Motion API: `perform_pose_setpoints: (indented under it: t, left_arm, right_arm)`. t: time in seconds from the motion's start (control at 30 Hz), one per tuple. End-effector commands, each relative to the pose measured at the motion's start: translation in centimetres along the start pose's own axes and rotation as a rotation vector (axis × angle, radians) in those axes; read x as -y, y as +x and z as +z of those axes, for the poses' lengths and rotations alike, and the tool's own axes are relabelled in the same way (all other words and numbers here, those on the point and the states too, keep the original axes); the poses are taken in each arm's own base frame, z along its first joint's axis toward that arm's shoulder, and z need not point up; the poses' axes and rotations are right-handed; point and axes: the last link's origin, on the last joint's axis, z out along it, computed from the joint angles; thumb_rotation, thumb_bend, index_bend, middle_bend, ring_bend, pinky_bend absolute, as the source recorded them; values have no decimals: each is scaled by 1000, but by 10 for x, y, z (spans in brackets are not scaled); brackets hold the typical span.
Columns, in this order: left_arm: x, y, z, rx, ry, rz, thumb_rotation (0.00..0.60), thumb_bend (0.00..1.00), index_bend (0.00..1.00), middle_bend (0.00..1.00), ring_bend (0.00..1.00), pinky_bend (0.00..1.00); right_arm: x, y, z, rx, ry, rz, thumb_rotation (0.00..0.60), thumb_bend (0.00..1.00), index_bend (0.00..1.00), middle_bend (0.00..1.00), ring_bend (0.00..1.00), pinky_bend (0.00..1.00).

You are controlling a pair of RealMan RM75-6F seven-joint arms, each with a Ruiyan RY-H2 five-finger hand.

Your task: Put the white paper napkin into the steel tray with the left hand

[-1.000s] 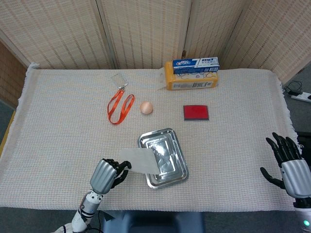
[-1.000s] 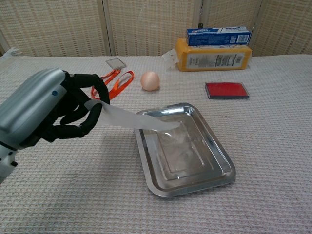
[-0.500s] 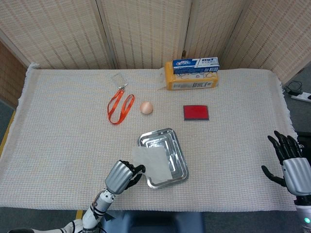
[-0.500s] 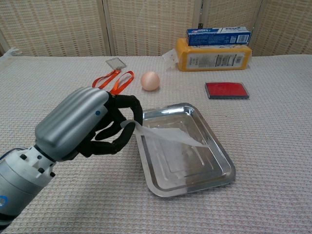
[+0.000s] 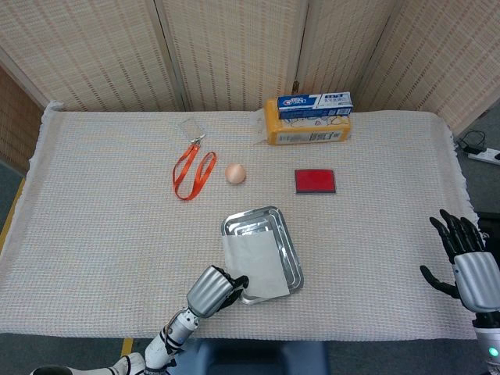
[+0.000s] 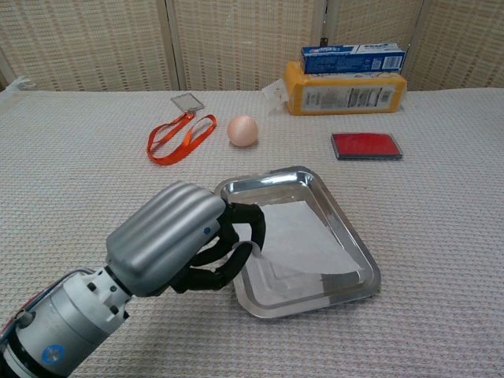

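Observation:
The white paper napkin [image 5: 255, 262] [image 6: 302, 239] lies spread over the steel tray [image 5: 286, 239] [image 6: 339, 213] and covers most of its floor. My left hand [image 5: 213, 290] [image 6: 179, 239] sits at the tray's near left corner, fingers curled around the napkin's near edge, still pinching it. My right hand [image 5: 467, 264] hovers at the table's right edge, far from the tray, fingers spread and holding nothing. It does not show in the chest view.
An egg [image 5: 235, 173] and an orange lanyard with a clear badge [image 5: 192, 171] lie behind the tray to the left. A red pad [image 5: 316, 180] lies behind it to the right. A yellow pack with a blue box on top [image 5: 310, 119] stands at the back.
My left hand has moved right toward the tray and lowered. The napkin, which hung in the air over the tray's left rim, now is partly down in the tray, its near edge still held up by my fingers. The right hand stayed still.

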Motion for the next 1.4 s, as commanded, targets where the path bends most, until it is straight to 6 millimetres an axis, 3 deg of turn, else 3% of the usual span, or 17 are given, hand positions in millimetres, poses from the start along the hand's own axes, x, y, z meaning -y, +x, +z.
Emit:
perform_pose_setpoints:
  t: [0.03,0.57,0.67,0.8,0.97,1.1,1.4]
  left_arm:
    - [-3,-9,4,26,-5,1,600,617,581,1000,1000,1000]
    - [3,-22,21,33,19,54,600,616,516,1000,1000,1000]
    - [0,-24,21,38,7,61,600,616,465,1000,1000,1000]
    - [-6,-25,23,37,-11,60,600,610,327,1000,1000,1000]
    - [-10,-24,22,36,-15,56,600,433,191,1000,1000,1000]
    - [-16,-22,21,40,-25,54,600,319,144,1000,1000,1000]
    - [-23,-21,23,57,-41,93,600,274,137,1000,1000,1000]
  right_arm:
    - [0,-1,1,8,-1,3,600,338,0,0,0,0]
    - [0,0,0,6,3,10,600,338,0,0,0,0]
    - [1,-1,0,12,4,9,600,337,0,0,0,0]
    - [1,0,0,10,4,12,600,337,0,0,0,0]
    - [-1,1,0,8,-1,13,600,338,0,0,0,0]
    - [0,2,-1,7,1,15,600,337,0,0,0,0]
    - [2,0,-1,16,7,13,600,337,0,0,0,0]
